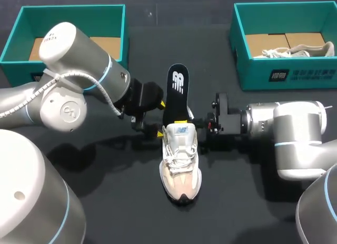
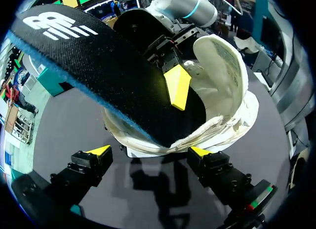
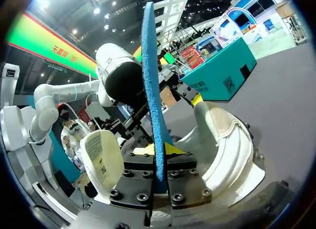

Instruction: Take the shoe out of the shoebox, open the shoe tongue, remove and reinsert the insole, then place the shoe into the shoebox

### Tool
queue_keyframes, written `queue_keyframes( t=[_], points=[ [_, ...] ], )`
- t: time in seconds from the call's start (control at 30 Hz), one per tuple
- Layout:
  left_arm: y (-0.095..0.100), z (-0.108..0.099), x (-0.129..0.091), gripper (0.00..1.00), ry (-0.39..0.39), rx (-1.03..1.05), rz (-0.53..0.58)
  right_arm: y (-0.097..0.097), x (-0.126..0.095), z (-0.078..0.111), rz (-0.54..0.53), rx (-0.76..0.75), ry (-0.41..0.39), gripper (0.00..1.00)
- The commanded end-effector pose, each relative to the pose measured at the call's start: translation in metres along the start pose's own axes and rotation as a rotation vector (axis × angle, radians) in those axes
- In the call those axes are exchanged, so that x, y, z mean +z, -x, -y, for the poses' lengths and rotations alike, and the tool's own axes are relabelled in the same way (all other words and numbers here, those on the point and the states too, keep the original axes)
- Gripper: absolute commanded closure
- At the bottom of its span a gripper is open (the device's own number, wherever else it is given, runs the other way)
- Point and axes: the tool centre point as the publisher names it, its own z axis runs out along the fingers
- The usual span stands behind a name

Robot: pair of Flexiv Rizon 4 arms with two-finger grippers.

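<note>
Right gripper (image 3: 159, 151): the two fingers are pressed onto the insole (image 1: 177, 91) from both sides and pinch it low down, at the shoe's opening. The insole stands on edge out of the shoe (image 1: 180, 160), black top, blue underside, its free end leaning toward the table's far side.

Left gripper (image 2: 149, 151): fingers spread, one yellow tip on each side of the shoe's heel end. Whether either tip touches the shoe, I cannot tell.

Right arm (image 1: 284, 125): comes in low from the right, wrist about level, fingers pointing across at the shoe's collar.

Left arm (image 1: 79, 81): comes in from the left, elbow raised, wrist turned down toward the heel, facing the right gripper across the shoe.

Shoe: white and cream, on its sole on the dark table (image 1: 121, 202), mid-table, toe toward the near edge. The tongue (image 3: 103, 157) is pulled forward off the opening.

Markings: a white logo on the insole's free end, a small blue-lettered tag on the tongue's outside, and a printed label on its inner face, too small to read. The right shoebox (image 1: 284, 70) has dark print on its front wall.

Both boxes are teal, at the far corners. The left shoebox (image 1: 113, 28) shows a cardboard floor. The right one holds a second shoe (image 1: 297, 50).
</note>
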Motion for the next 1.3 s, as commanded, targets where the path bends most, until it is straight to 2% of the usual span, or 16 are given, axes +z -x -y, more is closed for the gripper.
queue_keyframes(
  t=[0.03, 0.3, 0.47, 0.5, 0.53, 0.63, 1.3],
  points=[
    [0.0, 0.0, 0.001, 0.0, -0.002, 0.001, 0.0, 0.0, 0.005, 0.008, 0.002, 0.019, -0.011, 1.0],
    [0.0, 0.0, 0.001, 0.0, -0.002, 0.001, 0.0, -0.001, 0.005, 0.013, 0.001, 0.038, -0.014, 1.0],
    [0.0, 0.0, 0.001, 0.0, -0.002, 0.001, 0.0, -0.004, 0.005, 0.005, -0.011, 0.005, -0.006, 1.0],
    [0.0, 0.0, 0.001, 0.0, -0.002, 0.001, 0.0, -0.004, 0.005, 0.003, -0.015, -0.003, -0.006, 0.95],
    [0.0, 0.0, 0.001, 0.0, -0.002, 0.001, 0.0, -0.004, 0.005, 0.001, -0.018, -0.011, -0.008, 0.85],
    [0.0, 0.0, 0.001, 0.0, -0.002, 0.001, 0.0, -0.004, 0.006, -0.006, -0.025, -0.03, -0.016, 0.8],
    [0.0, 0.0, 0.001, 0.0, -0.002, 0.001, 0.0, -0.005, -0.001, -0.038, -0.045, -0.1, -0.071, 0.76]
  ],
)
